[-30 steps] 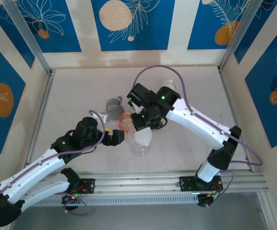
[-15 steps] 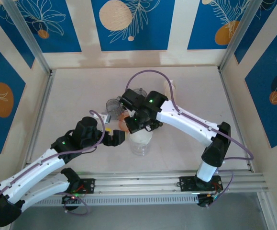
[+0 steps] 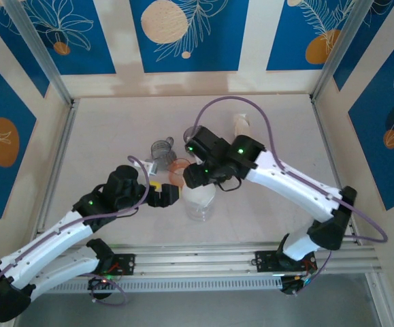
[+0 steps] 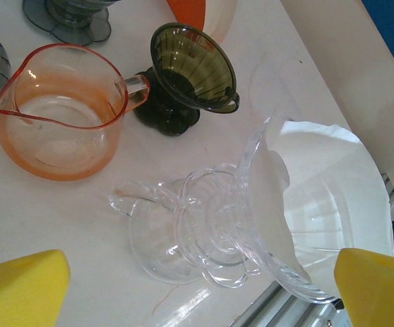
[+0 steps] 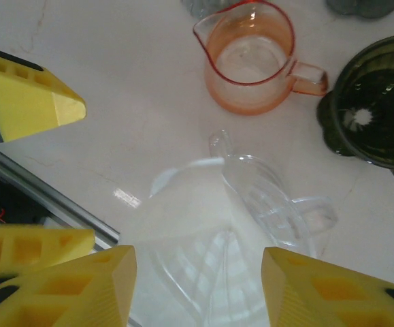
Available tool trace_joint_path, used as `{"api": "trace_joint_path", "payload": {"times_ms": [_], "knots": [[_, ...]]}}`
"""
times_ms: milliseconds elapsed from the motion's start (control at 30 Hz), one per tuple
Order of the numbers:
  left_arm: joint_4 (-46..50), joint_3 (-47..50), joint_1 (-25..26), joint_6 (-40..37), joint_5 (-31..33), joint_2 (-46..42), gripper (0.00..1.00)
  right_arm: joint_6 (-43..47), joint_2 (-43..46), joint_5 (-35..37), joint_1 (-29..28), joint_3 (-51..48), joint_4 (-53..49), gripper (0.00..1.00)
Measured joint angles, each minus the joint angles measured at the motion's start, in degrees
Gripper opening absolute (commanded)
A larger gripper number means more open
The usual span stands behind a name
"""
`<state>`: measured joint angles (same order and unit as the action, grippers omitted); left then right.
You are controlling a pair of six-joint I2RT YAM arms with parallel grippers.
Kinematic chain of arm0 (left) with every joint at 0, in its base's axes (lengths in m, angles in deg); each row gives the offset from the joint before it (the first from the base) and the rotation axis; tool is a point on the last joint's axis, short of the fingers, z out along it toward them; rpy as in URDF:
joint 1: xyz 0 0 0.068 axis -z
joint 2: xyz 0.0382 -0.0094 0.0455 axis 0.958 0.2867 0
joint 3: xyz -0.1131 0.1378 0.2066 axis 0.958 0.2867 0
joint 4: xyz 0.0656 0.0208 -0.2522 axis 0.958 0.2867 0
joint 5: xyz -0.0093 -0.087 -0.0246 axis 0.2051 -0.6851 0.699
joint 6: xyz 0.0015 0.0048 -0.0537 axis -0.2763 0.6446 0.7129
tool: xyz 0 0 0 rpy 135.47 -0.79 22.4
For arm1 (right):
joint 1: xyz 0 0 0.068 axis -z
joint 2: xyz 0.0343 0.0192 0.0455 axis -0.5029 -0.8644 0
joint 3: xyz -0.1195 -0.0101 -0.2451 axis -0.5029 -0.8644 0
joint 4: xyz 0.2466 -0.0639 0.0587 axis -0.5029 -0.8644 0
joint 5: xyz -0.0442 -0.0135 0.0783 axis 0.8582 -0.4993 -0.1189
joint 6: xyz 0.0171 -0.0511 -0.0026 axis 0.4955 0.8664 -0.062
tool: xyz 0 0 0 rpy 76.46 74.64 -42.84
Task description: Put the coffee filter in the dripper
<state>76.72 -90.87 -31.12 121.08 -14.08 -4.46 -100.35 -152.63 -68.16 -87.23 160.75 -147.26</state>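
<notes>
A clear glass dripper [image 3: 200, 202] stands upright on the table, its mouth facing up. The white coffee filter [image 4: 329, 180] sits inside its cone and also appears as a pale sheet [image 5: 197, 204] in the right wrist view. My right gripper [image 3: 201, 178] hovers just above the dripper's [image 5: 278, 204] mouth, open, its yellow fingers [image 5: 94, 286] on either side of the filter without touching it. My left gripper [image 3: 171, 195] stands open just left of the dripper [image 4: 203, 231], its yellow fingertips [image 4: 20, 289] wide apart and holding nothing.
An orange glass pitcher [image 4: 60, 112] and a dark green dripper [image 4: 190, 75] stand just beyond the clear one. A grey dripper [image 3: 161, 148] stands farther back. The aluminium rail [image 3: 237, 253] runs along the near edge, close to the dripper.
My right gripper has gone from shut to open, letting go of the filter in the dripper, and has shifted slightly right. The left arm has stayed still.
</notes>
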Motion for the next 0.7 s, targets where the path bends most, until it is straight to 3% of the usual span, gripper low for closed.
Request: {"api": "trace_joint_path", "payload": {"times_ms": [233, 700], "knots": [[-2.19, -0.15, -0.11, 0.0, -1.33, 5.07, 0.98, -4.94, 8.15, 3.08, 2.03, -8.28, 0.11, 0.56], [-4.68, -0.79, -0.11, 1.07, -3.19, 9.46, 0.96, -8.55, 8.66, 2.1, 3.69, -18.23, 3.04, 0.46]]}}
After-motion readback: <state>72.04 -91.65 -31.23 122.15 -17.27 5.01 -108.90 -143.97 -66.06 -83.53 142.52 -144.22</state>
